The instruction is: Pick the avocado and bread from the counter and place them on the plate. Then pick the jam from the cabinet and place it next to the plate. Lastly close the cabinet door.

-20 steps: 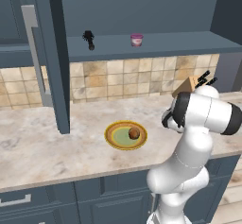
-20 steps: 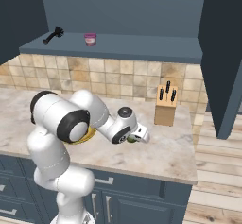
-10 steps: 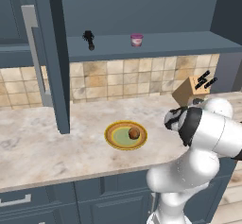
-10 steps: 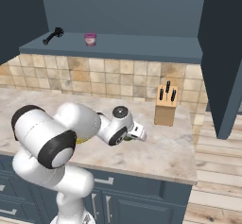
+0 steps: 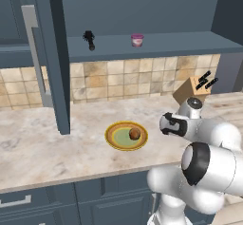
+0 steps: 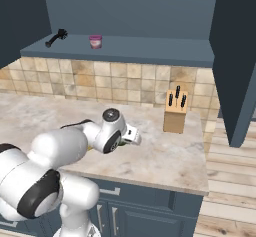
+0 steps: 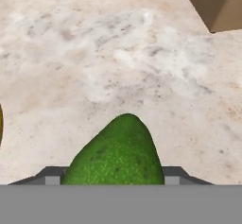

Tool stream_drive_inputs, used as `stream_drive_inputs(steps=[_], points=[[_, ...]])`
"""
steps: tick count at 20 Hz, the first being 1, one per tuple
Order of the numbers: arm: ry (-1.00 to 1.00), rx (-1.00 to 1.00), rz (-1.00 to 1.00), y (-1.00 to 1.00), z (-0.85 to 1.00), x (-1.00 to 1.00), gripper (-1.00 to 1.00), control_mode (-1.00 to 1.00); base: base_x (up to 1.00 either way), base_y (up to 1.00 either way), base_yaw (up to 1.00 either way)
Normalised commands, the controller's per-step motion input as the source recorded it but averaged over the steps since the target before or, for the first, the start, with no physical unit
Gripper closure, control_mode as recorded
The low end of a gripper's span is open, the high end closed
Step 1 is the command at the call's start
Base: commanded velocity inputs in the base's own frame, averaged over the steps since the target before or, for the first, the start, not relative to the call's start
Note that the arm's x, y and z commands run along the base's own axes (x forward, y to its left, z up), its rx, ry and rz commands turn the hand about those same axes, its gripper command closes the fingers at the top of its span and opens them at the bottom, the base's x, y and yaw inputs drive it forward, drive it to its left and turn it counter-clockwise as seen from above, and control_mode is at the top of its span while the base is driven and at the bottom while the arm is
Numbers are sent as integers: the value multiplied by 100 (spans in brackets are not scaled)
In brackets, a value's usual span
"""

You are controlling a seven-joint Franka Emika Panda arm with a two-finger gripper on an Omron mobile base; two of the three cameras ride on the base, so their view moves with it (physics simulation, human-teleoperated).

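A green avocado (image 7: 118,152) sits between my gripper (image 7: 112,179) fingers in the hand view, and the gripper is shut on it, just above the marble counter. In the right base view the gripper (image 6: 131,137) hangs low over the counter, to the right of the plate. The yellow-rimmed plate (image 5: 114,141) holds the brown bread (image 5: 135,134). Its rim (image 7: 1,124) shows at the left edge of the hand view. The pink jam jar (image 5: 137,40) stands on the open cabinet shelf. The cabinet door (image 5: 52,58) is swung open at the left.
A wooden knife block (image 5: 194,89) stands at the back right of the counter, close to my arm. A small black object (image 5: 88,39) lies on the shelf, left of the jam. The counter's right end drops off beyond the block (image 6: 175,113).
My arm has folded and its elbow swung outward. The gripper, with the avocado in it, has shifted slightly left towards the plate. Plate, bread and jam have stayed put.
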Motion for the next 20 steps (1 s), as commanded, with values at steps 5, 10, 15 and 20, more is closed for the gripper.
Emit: stream_drive_inputs(steps=[5,10,15,20], points=[[0,0,7,41,35,-33,100,-100,0,0,0],[0,1,6,54,21,-38,100,-100,0,0,0],[-1,1,7,65,18,-48,100,-100,0,0,0],[-7,0,6,56,24,-39,100,-100,0,0,0]])
